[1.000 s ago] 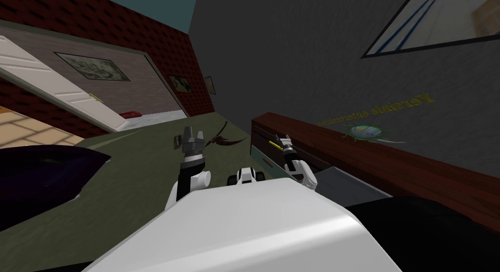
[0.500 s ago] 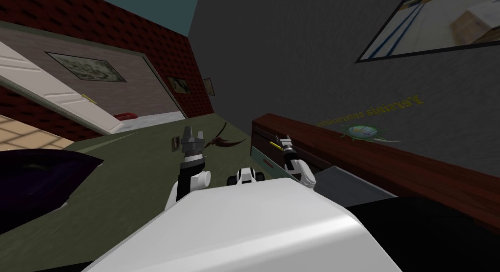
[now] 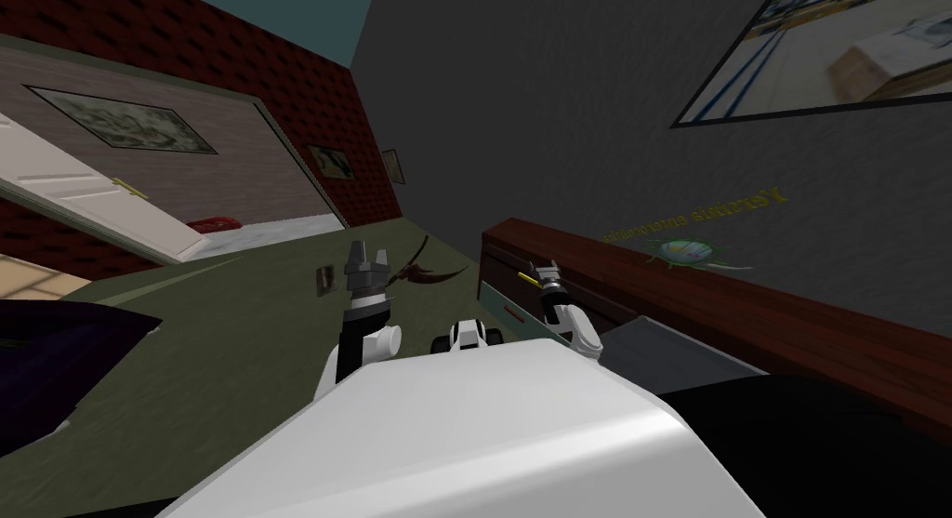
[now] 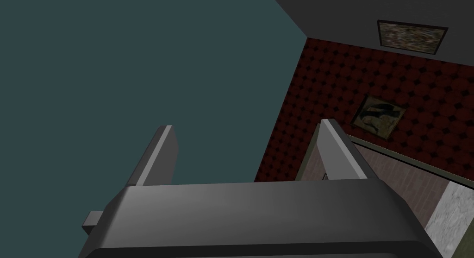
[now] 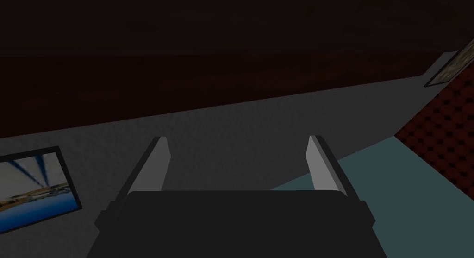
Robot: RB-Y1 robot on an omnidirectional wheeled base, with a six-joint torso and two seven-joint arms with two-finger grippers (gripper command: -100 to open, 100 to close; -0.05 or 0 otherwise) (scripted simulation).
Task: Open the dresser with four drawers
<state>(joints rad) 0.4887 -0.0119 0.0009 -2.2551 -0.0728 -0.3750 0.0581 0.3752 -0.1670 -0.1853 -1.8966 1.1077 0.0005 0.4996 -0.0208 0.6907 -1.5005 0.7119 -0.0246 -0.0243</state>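
The dresser (image 3: pixel 641 278) runs along the grey wall on my right. It has a dark red-brown top and drawer fronts (image 3: pixel 502 303) of different colours. A grey drawer (image 3: pixel 669 354) front, still shut, is beside my right forearm. My right gripper (image 3: pixel 545 274) is up at the dresser's front, close to a small yellow handle (image 3: pixel 527 278). It is open with nothing between its fingers (image 5: pixel 159 162), and a dark brown surface (image 5: pixel 185 84) lies beyond them. My left gripper (image 3: pixel 366 259) is raised over the green floor, apart from the dresser, open and empty (image 4: pixel 246 125).
A green beetle figure (image 3: pixel 685 252) is on the wall above the dresser. On the floor ahead lie a dark red winged thing (image 3: pixel 429 269) and a small flat item (image 3: pixel 323 280). A dark purple piece of furniture (image 3: pixel 56 364) is at my left. A white door (image 3: pixel 84 201) stands open beyond it.
The whole head view has swung: the door and the purple furniture slid left and the wall picture shifted. Both arms hold their pose and both grippers stay open.
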